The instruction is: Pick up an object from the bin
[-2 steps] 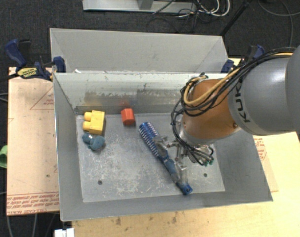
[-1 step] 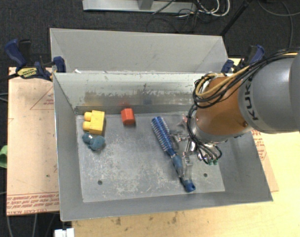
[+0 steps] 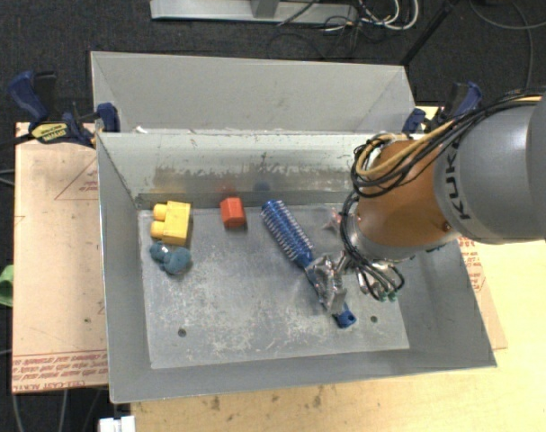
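Orange cover (image 3: pixel 403 205) hides part of the tool (image 3: pixel 327 286); grip cannot be told, over the blue brush (image 3: pixel 286 228); bin (image 3: pixel 246 318) floor leftward open.

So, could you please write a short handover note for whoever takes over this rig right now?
Gripper: low in the right part of the grey metal bin, at the handle of the blue bristled brush; grip cannot be judged.
Yellow plastic block, orange-red cube and blue-grey lump lie on the floor's left, apart from it.
Done: nothing lifted yet.
Left: secure one thing, lift it out.
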### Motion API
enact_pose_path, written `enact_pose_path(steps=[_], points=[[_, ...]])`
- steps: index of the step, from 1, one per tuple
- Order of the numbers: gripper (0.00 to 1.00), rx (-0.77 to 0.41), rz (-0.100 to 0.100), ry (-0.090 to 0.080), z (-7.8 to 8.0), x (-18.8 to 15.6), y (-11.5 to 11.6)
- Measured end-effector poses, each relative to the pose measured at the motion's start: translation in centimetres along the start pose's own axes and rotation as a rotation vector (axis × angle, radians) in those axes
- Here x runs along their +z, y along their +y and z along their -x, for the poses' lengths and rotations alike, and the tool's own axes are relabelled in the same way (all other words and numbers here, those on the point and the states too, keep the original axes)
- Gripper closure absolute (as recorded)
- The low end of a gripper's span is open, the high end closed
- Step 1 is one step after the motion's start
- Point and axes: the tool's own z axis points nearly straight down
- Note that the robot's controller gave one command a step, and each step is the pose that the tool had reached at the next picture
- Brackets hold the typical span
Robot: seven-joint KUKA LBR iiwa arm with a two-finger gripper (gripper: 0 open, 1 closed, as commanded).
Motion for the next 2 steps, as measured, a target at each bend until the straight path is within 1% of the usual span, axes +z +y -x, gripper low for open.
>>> enact_pose_path(steps=[1,2], points=[[0.00,0.000,-0.001,0.010,-0.4,0.5,0.0],[0.00,0.017,-0.003,0.001,4.6,-0.4,-3.4]])
